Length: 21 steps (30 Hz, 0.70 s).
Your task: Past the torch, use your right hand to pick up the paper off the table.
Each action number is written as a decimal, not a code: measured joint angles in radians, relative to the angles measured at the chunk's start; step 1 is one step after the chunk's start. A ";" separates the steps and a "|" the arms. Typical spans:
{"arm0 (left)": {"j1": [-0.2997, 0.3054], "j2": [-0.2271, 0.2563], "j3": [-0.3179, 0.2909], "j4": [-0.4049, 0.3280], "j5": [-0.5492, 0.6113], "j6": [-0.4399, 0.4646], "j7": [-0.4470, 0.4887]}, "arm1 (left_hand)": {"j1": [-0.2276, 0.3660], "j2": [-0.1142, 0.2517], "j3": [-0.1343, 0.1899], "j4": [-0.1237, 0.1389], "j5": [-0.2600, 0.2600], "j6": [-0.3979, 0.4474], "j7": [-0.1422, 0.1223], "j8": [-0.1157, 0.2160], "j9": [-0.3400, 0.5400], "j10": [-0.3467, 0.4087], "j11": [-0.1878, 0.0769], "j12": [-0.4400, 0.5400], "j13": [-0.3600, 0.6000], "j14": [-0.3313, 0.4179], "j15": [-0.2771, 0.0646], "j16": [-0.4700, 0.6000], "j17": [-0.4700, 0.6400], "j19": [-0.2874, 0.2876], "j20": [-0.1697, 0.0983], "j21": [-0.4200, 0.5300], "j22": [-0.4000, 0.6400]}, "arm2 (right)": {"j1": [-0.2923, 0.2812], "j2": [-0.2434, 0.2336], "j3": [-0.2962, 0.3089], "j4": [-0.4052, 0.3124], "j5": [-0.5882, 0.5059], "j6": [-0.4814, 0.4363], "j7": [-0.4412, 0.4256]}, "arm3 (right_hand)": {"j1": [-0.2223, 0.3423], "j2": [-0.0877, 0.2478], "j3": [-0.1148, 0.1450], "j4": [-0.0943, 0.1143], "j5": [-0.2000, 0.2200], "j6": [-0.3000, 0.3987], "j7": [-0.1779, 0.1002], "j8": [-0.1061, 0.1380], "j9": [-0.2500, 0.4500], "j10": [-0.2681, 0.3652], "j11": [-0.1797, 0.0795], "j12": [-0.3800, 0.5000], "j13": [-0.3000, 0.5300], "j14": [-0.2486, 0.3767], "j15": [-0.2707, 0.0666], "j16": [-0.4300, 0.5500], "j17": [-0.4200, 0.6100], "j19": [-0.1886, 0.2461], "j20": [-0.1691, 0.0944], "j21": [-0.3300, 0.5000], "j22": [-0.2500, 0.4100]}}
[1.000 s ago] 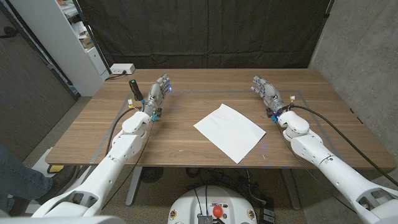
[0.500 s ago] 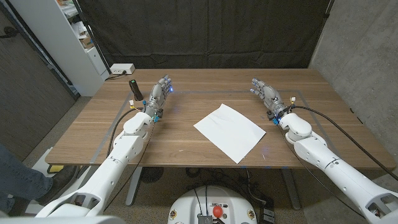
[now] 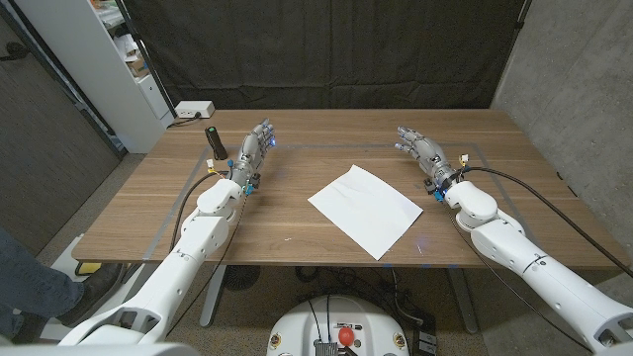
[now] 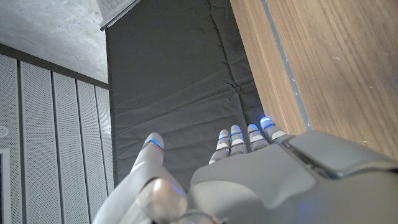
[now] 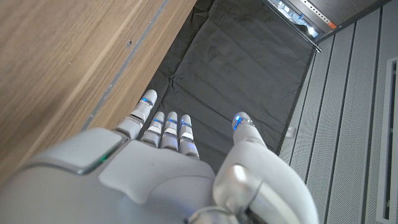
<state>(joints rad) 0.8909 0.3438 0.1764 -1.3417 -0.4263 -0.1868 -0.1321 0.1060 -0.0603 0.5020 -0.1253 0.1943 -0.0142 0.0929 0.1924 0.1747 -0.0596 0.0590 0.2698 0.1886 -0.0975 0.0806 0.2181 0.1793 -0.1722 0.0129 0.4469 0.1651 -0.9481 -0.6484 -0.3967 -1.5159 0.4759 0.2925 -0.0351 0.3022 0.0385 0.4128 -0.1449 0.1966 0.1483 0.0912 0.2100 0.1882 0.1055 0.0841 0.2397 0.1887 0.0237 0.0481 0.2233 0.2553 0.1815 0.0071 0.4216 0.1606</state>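
A white sheet of paper (image 3: 365, 210) lies turned like a diamond on the wooden table (image 3: 297, 222), near the front middle. A black torch (image 3: 212, 138) stands at the back left. My right hand (image 3: 419, 149) hovers edge-down above the table on the right, fingers out towards the back, holding nothing, a little behind and to the right of the paper. My left hand (image 3: 253, 150) hovers the same way just right of the torch, empty. The wrist views show the palm sides of my left hand (image 4: 249, 168) and my right hand (image 5: 155, 162) with fingers straight.
A white box (image 3: 193, 110) with a cable sits at the table's back left corner. A white shelf unit (image 3: 124, 59) stands beyond the left edge. A black curtain (image 3: 326, 49) hangs behind. A person's leg (image 3: 25, 282) shows at the lower left.
My right hand has crept slightly left and towards the front. The left hand, paper and torch have not moved.
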 measured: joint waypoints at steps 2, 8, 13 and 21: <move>0.000 0.002 0.001 -0.001 0.002 -0.003 0.000 | 0.000 0.000 0.000 0.000 0.000 0.000 0.000 0.000 0.000 0.000 0.000 0.000 0.000 0.000 0.000 0.000 0.000 0.000 0.000 0.000 0.000 | -0.004 -0.003 -0.002 -0.010 -0.013 0.001 -0.007 | 0.000 0.000 0.000 0.000 0.000 0.000 0.000 0.000 0.000 0.000 0.000 0.000 0.000 0.000 0.000 0.000 -0.004 0.000 0.000 -0.004 0.000; 0.001 0.007 0.002 -0.006 0.005 -0.007 -0.001 | 0.000 0.000 0.000 0.000 0.000 0.000 0.000 0.000 0.000 0.000 0.000 0.000 0.000 0.000 0.000 -0.004 0.000 0.000 0.000 0.000 0.005 | -0.016 -0.008 -0.004 -0.031 -0.039 0.020 -0.018 | 0.007 -0.007 -0.004 -0.004 0.000 0.000 0.000 0.000 0.000 0.000 0.000 0.000 0.000 -0.001 0.001 0.000 -0.005 0.000 0.000 -0.008 0.000; 0.001 0.011 0.002 -0.009 0.005 -0.007 -0.002 | 0.000 0.000 0.000 0.000 0.000 0.002 0.002 0.000 0.000 0.004 -0.004 -0.004 0.000 0.000 0.000 -0.004 0.000 0.004 0.004 -0.007 0.005 | -0.025 -0.012 -0.006 -0.047 -0.059 0.033 -0.026 | 0.012 -0.002 -0.004 -0.004 0.000 0.000 0.000 0.000 0.000 0.000 0.000 -0.008 0.000 -0.004 0.004 0.000 -0.005 0.000 0.000 -0.011 0.000; 0.002 0.015 0.002 -0.012 0.004 -0.009 -0.007 | 0.000 0.000 0.000 0.000 0.000 0.002 0.002 0.000 0.000 0.004 -0.004 -0.004 0.000 0.000 0.000 -0.004 0.000 0.004 0.004 -0.011 0.005 | -0.040 -0.018 -0.010 -0.075 -0.089 0.048 -0.034 | 0.012 -0.002 -0.004 -0.004 0.000 0.000 0.000 0.000 0.000 0.000 0.000 -0.008 0.000 -0.004 0.004 0.000 -0.009 0.000 0.000 -0.015 0.000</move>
<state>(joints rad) 0.8926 0.3590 0.1784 -1.3532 -0.4223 -0.1959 -0.1388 0.1064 -0.0599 0.5019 -0.1253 0.1943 -0.0123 0.0948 0.1925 0.1746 -0.0559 0.0553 0.2660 0.1885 -0.0974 0.0806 0.2143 0.1791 -0.1684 0.0167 0.4362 0.1702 -0.9881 -0.6665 -0.4065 -1.5914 0.3874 0.3410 -0.0689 0.3142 0.0369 0.4086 -0.1490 0.1966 0.1483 0.0912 0.2100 0.1881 0.1054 0.0841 0.2322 0.1885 0.0196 0.0519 0.2233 0.2460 0.1814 0.0071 0.4063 0.1605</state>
